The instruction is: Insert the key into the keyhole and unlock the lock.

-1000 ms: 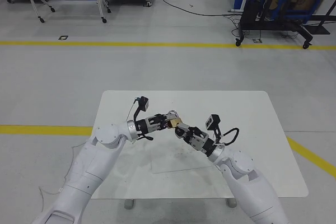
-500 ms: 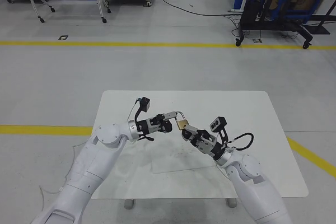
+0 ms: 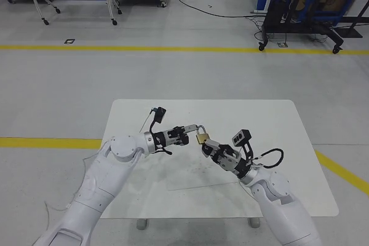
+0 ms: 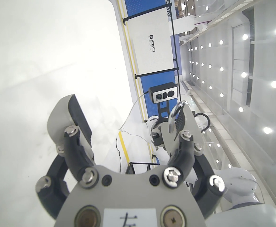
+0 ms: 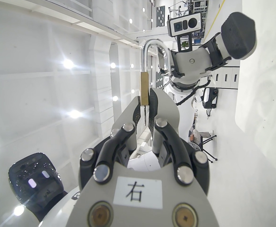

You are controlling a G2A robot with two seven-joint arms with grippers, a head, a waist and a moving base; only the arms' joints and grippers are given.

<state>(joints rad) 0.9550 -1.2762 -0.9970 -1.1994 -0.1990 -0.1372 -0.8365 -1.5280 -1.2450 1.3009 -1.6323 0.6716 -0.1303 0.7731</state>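
The left gripper (image 3: 187,131) is held above the white counter (image 3: 270,123), a little left of its middle, and points toward the other arm. Its jaws stand wide apart and grip nothing. In the left wrist view one finger (image 4: 69,116) is off to the side over the bare counter, and the other finger (image 4: 184,124) has the silver shackle (image 4: 175,115) lying against its inner pad. Whether that finger passes through the loop or only touches it cannot be told.

Just to the right hangs the lock (image 3: 201,136), a brass padlock held in the air between the two grippers and clear of the counter. In the right wrist view its body (image 5: 144,88) is seen edge-on and upright. One leg of the shackle runs into the body, while the other leg curves over and ends free beside the left gripper's finger, apart from the body.

Right of the lock, the right gripper (image 3: 208,145) points back toward the left arm. Its jaws are closed on the key (image 5: 144,115), and the blade of the key goes into the underside of the lock's body, so the lock is carried on the key.
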